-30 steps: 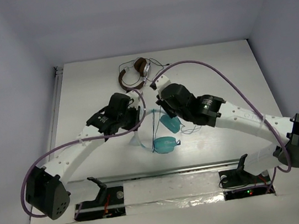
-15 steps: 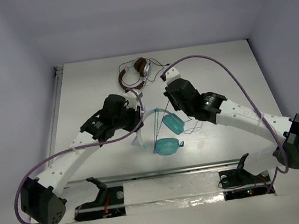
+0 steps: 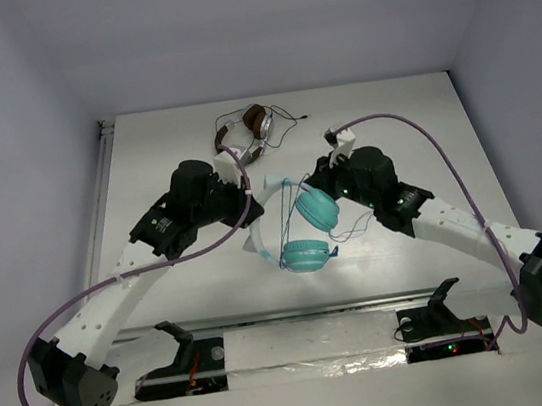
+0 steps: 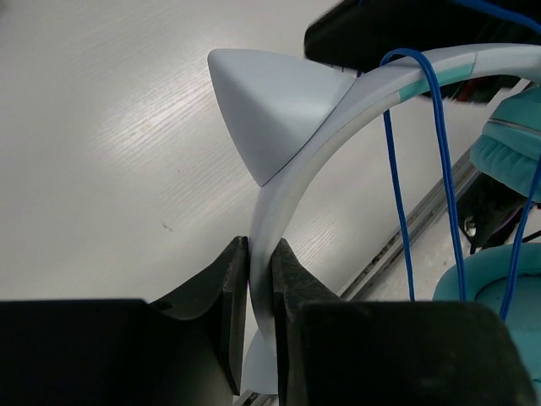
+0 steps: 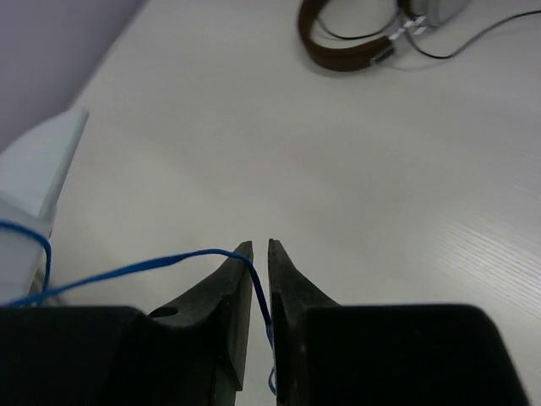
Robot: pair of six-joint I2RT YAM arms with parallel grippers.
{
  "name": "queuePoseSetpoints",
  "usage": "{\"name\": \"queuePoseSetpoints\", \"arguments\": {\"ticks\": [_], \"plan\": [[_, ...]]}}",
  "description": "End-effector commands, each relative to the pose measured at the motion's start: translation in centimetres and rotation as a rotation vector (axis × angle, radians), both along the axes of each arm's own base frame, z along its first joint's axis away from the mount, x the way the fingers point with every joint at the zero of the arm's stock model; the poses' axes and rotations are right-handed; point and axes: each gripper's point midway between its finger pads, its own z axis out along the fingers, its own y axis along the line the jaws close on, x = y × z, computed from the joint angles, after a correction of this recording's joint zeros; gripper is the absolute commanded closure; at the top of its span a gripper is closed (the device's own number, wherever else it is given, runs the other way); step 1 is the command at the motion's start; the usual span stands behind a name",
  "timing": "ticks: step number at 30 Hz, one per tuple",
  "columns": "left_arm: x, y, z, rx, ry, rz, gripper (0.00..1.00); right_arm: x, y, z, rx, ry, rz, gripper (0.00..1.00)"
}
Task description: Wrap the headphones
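Left gripper [image 4: 260, 254] clamped on the white headband [image 4: 338, 93], holding the headphones [image 3: 306, 255] up over the middle of the table [image 3: 144, 160], teal cups hanging toward the near edge. Right gripper [image 5: 261, 249] pinched on the thin blue cable [image 5: 127, 271].

Over the last second we see the right arm swing out from above the cups toward the right edge, taking cable with it. Strands already drape over the band. We judge a turn is being drawn taut, the wrap only partway.

Brown headphones [image 3: 246, 131] lie by the far edge.
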Motion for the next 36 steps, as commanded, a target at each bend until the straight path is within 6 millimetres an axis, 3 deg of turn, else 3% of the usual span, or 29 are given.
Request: {"name": "queuePoseSetpoints", "arguments": {"ticks": [1,8,13,17,21,27,31,36], "plan": [[0.7,-1.1,7.5,-0.175,-0.137,-0.005,1.0,-1.4,3.3,4.4,0.24,-0.093,0.177,0.8],[1.6,-0.7,13.7,-0.264,-0.214,0.055,1.0,-1.2,5.6,-0.1,0.282,-0.007,0.27,0.72],[2.7,0.1,16.1,-0.264,-0.235,0.107,1.0,-1.4,5.9,-2.0,0.299,0.01,0.283,0.61],[3.6,0.1,18.0,-0.299,-0.244,0.124,1.0,-1.3,6.0,-4.3,0.286,0.05,0.277,0.59],[4.8,1.4,21.5,-0.339,-0.299,0.173,1.0,-1.9,6.0,-4.7,0.293,0.066,0.297,0.55],[5.3,1.7,26.0,-0.396,-0.357,0.183,1.0,-2.9,6.3,-5.8,0.306,0.111,0.336,0.54],[6.8,3.4,26.9,-0.395,-0.374,0.248,1.0,-3.6,6.1,-6.8,0.307,0.147,0.336,0.49],[7.7,3.8,27.4,-0.407,-0.381,0.268,1.0,-4.3,5.7,-8.3,0.295,0.198,0.332,0.48]]}}
